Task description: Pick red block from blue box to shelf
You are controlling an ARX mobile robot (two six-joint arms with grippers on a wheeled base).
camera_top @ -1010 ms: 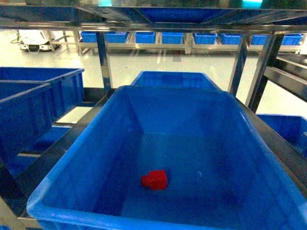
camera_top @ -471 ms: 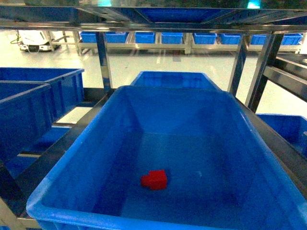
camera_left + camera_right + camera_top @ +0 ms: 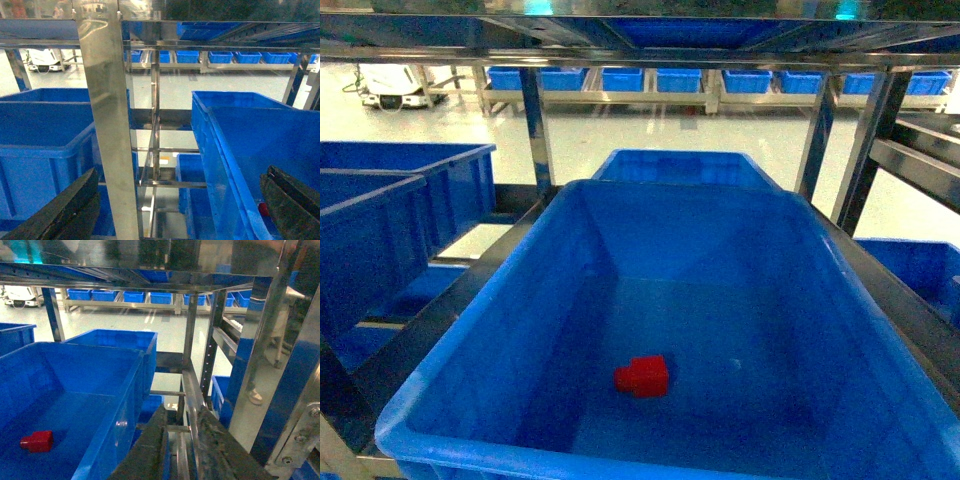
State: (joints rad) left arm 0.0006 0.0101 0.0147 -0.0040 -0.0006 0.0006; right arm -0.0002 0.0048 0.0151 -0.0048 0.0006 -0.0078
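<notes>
The red block lies on its side on the floor of the large blue box, left of the middle. Neither gripper shows in the head view. In the left wrist view my left gripper is open wide. It hangs outside the blue box's left wall, in front of a steel post of the shelf. A sliver of the red block shows beside the right finger. In the right wrist view my right gripper is partly open and empty. It is outside the box's right wall, and the red block lies far to its left.
The shelf frames the box with posts and rails on both sides and a tier overhead. Dark blue crates stand to the left, another behind the box, and one lower right. A row of blue bins lines the far rack.
</notes>
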